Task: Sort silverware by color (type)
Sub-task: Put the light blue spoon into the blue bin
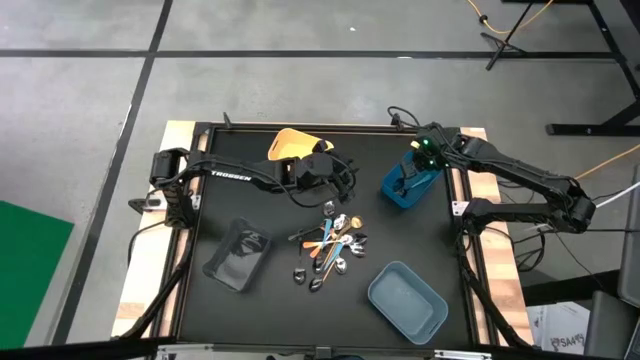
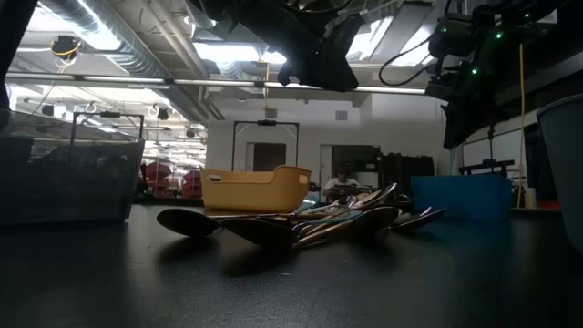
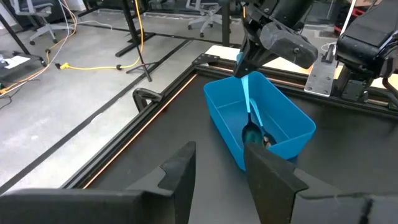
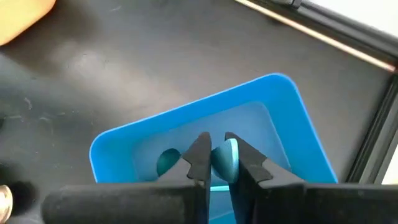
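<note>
Hanging over the bright blue rectangular plastic bin (image 1: pixel 409 185) at the far right of the black surface (image 1: pixel 270 290), the right gripper (image 4: pixel 217 163) has its fingers narrowly parted around a light-blue-handled spoon (image 3: pixel 250 113) standing inside the bin. The left gripper (image 3: pixel 216 171) hovers near the far middle, fingers wide with nothing between them. The remaining heap of silver, gold, light-blue and orange silverware (image 1: pixel 330 250) lies at the surface's centre

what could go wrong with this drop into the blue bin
The right pincer holds the light-blue spoon upright over the blue bin; released like this, it may lean on the wall or tip out. The left pincer hovers open nearby, so the arms could crowd each other.
</note>
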`<state>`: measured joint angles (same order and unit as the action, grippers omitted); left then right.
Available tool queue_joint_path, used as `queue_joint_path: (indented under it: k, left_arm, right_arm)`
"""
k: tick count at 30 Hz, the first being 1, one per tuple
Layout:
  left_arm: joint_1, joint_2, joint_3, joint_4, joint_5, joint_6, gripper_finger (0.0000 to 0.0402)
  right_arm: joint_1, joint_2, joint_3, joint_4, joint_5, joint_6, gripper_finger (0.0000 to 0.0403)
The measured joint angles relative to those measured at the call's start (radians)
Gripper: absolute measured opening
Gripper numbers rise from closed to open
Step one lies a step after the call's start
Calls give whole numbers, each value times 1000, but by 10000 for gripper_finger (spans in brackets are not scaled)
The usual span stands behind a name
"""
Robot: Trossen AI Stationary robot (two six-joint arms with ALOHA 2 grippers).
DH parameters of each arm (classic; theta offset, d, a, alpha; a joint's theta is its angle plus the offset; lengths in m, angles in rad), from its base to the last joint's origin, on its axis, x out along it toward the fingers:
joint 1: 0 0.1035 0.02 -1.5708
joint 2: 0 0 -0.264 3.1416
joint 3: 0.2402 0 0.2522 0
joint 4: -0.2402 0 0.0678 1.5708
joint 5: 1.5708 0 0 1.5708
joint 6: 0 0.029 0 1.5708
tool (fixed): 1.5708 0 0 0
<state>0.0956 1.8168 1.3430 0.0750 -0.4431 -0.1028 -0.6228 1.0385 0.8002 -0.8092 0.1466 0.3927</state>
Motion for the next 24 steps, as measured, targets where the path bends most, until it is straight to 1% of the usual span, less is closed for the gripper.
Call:
queue_joint_path:
  k: [7,11,21,24]
  left_arm:
    - [0,0,0,0,0,0,130]
    - [0,0,0,0,0,0,130]
    - [0,0,0,-31,0,0,130]
    - [0,0,0,-42,0,0,130]
  right_arm:
    - [0,0,0,3,0,0,77]
    - [0,0,0,4,1,1,93]
    - [0,0,2,-19,2,-62,95]
    - [0,0,20,-58,3,-94,95]
